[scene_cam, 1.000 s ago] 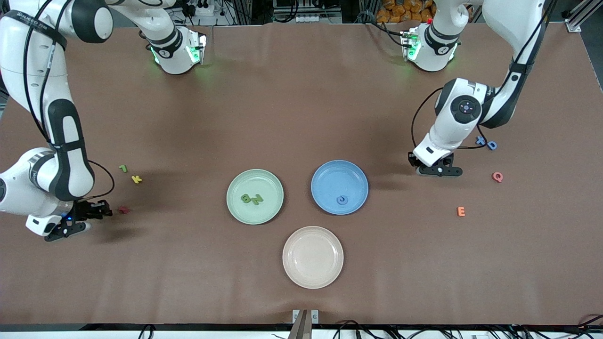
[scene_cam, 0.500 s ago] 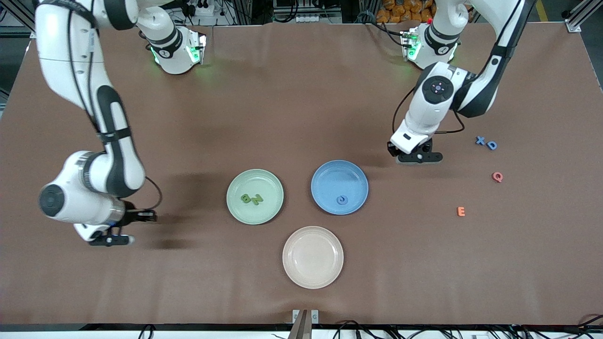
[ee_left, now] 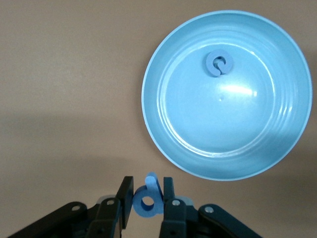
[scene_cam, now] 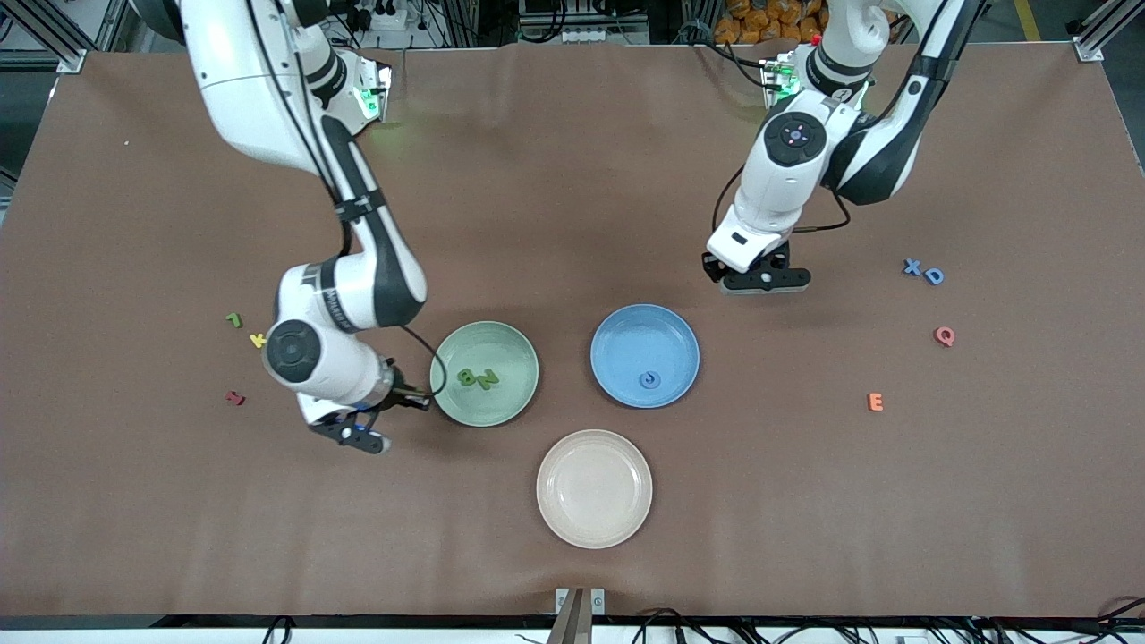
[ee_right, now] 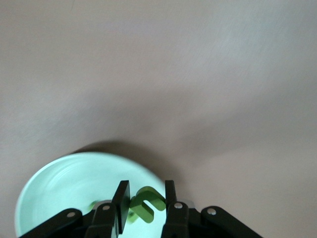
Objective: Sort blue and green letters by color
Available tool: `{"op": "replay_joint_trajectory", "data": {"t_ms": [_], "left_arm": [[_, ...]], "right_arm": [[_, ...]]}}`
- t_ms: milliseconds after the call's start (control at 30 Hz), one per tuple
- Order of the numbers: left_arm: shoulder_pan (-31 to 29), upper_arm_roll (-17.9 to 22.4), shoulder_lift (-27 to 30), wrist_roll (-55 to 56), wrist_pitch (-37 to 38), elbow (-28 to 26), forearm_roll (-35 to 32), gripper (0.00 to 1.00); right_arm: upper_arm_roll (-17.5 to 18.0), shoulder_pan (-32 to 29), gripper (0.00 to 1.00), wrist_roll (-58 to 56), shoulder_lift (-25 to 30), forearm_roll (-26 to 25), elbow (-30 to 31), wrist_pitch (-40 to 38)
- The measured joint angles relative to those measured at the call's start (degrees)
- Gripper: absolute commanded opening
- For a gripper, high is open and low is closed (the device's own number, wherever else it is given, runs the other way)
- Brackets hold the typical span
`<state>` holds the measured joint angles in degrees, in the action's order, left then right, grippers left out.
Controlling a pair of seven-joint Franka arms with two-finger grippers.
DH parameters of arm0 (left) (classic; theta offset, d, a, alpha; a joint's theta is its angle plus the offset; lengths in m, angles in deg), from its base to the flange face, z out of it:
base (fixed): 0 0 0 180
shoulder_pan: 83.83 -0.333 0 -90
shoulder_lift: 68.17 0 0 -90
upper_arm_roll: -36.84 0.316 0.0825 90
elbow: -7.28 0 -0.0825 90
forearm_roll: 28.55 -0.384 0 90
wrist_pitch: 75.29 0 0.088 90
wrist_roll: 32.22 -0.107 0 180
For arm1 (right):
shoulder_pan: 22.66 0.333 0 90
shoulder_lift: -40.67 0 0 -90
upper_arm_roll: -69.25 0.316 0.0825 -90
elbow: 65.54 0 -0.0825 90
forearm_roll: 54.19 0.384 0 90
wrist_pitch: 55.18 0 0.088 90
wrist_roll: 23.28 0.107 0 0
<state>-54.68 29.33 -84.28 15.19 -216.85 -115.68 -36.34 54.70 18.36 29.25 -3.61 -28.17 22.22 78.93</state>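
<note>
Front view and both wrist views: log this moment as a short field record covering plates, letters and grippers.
green plate: holds green B and N
blue plate: holds blue G
pink plate: nothing in it
left gripper: shut on blue P, over the table beside the blue plate
right gripper: shut on green hook-shaped letter, at the green plate's edge
loose blue: X, D
loose green: hook-shaped piece

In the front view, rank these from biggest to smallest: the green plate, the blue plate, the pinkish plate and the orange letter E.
1. Pale pinkish round plate, though it lies nearest the camera, so that is unsure.
2. Pale green round plate and blue round plate look alike.
3. Small orange letter E.
</note>
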Motion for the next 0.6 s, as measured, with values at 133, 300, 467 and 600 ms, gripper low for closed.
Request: {"op": "replay_joint_trajectory", "data": {"t_ms": [133,300,467,600], "left_arm": [[0.0,0.2,-0.6,0.5,0.0,1.6,0.0,0.26],[0.2,0.2,-1.5,1.5,0.5,4.6,0.0,0.26],[0.3,0.2,-2.4,1.8,4.0,8.7,0.0,0.26],[0.3,0.2,-3.4,1.8,5.4,11.2,0.0,0.26]], "right_arm": [[0.0,1.2,0.12,1.8,-2.0,0.0,-0.3,2.5],[0.0,2.0,0.95,4.0,-3.2,0.0,-1.9,3.2],[0.0,2.1,1.00,4.7,-4.0,0.0,-2.9,3.2],[0.0,2.1,1.00,4.8,-4.2,0.0,-3.2,3.2]]}}
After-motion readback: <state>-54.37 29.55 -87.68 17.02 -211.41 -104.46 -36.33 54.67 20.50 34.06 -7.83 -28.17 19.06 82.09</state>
